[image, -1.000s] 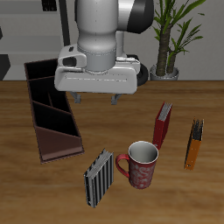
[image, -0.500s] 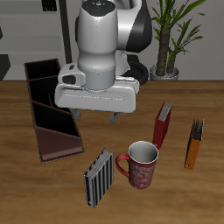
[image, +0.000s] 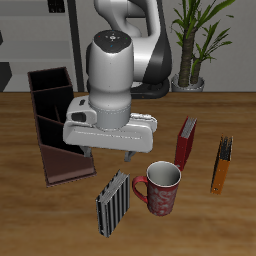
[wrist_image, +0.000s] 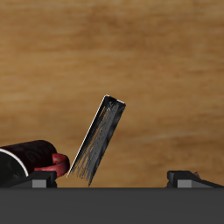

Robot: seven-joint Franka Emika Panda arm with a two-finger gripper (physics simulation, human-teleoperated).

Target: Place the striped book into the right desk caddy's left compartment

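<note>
The striped book (image: pixel 113 203) stands upright near the table's front edge, with grey and black stripes on its cover. It also shows in the wrist view (wrist_image: pixel 98 140), seen edge-on and tilted. My gripper (image: pixel 108 158) hangs above and slightly behind the book, open and empty, with both fingers wide apart (wrist_image: pixel 115 179). The desk caddy (image: pixel 55 125) is a long dark brown box with black compartments and one sloping end. It lies beside the gripper, farther back than the book.
A red patterned mug (image: pixel 160 188) stands close beside the striped book and shows in the wrist view (wrist_image: pixel 31 157). A red book (image: pixel 186 142) and an orange book (image: pixel 221 164) stand upright beyond the mug. A potted plant (image: pixel 195 45) is at the back.
The arm has come forward and down. The gripper moved from over the table's middle to just above the striped book. Nothing on the table has moved.
</note>
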